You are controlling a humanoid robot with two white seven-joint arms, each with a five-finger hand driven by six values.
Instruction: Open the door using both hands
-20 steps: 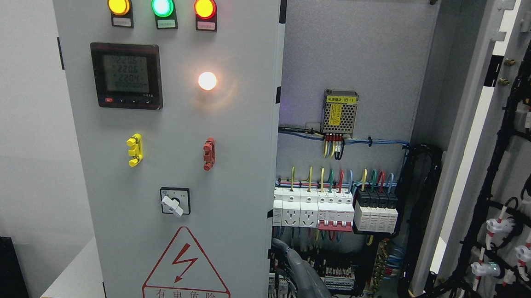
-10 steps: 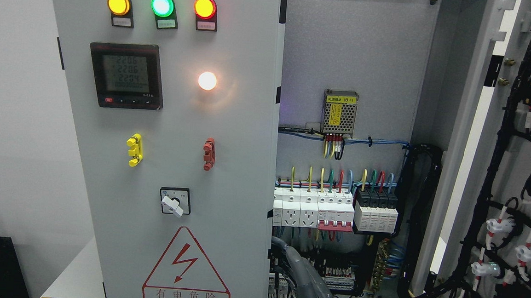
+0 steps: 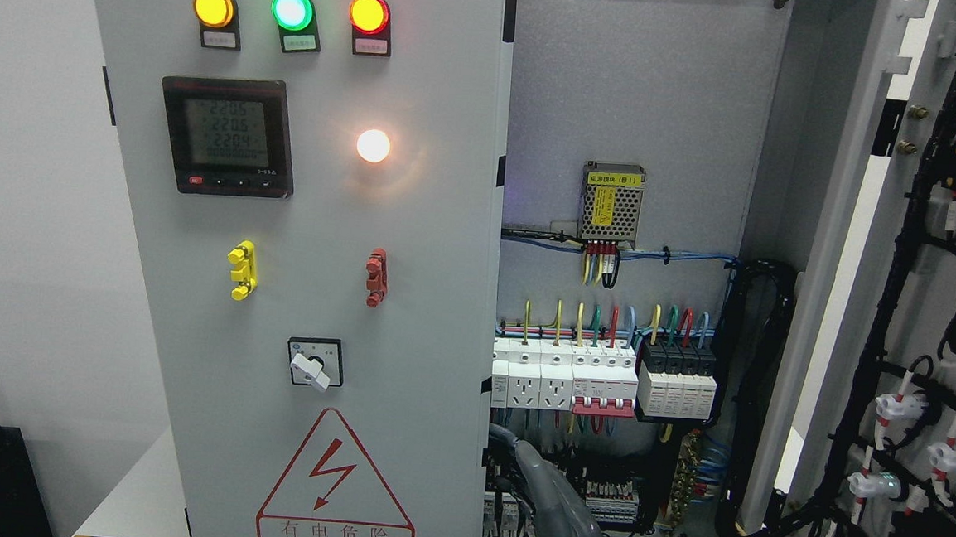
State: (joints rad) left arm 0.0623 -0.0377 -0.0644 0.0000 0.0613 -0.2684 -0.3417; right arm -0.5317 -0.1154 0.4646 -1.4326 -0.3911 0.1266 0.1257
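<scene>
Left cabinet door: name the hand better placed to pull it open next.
Right, probably. The right hand is beside the free edge of the closed left cabinet door, low down, with its arm entering at the bottom edge right of the middle. The left hand is out of view. The right cabinet door stands open.

grey hand (image 3: 551,497) slightly higher and further right at the cabinet's bottom edge, more wrist showing

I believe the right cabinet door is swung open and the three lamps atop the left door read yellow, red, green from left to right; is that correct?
Not quite. The head view shows the lamps on the left door reading yellow, green, red from left to right. The right cabinet door is indeed swung open.
</scene>
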